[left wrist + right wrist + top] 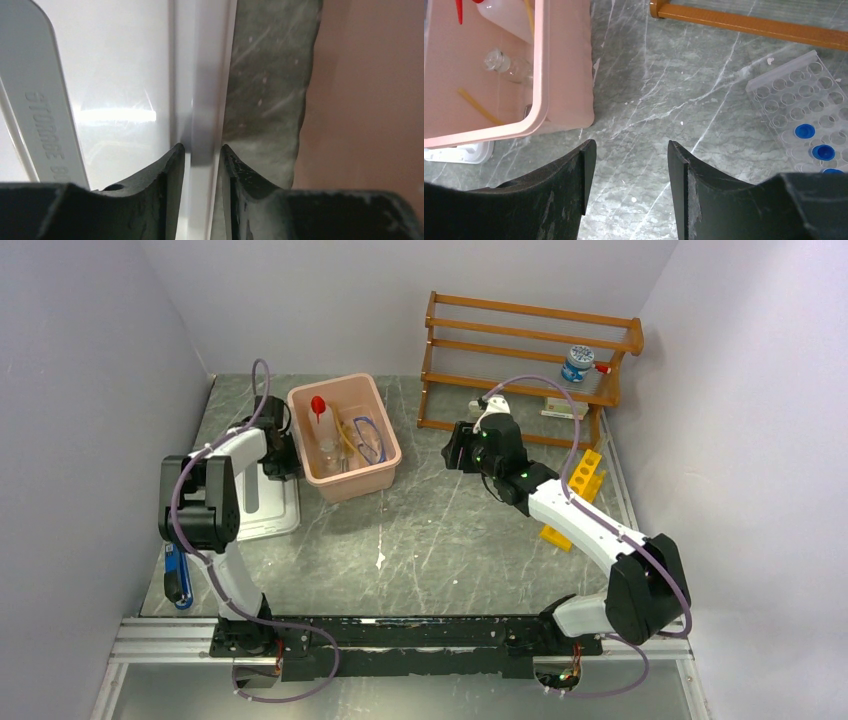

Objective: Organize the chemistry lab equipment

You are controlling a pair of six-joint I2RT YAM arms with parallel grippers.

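Observation:
A pink bin [385, 465] holds the red-capped wash bottle [318, 418], amber tubing [346, 432], blue-framed goggles [371, 438] and a small glass [506, 66]. My left gripper [282, 452] is just left of the bin. In the left wrist view its jaws [201, 147] are nearly closed on the raised rim of a white storage-box lid [125, 75]. My right gripper [456, 452] is open and empty above bare table, right of the bin; the right wrist view [631, 142] shows only table between the fingers. The yellow holed rack [580, 490] lies under my right forearm.
A wooden shelf rack [530, 350] stands at the back right with a white-lidded blue jar [577, 362] on it. A clear tube tray with blue caps [804, 107] lies by its foot. A blue object [176, 578] lies at the table's left edge.

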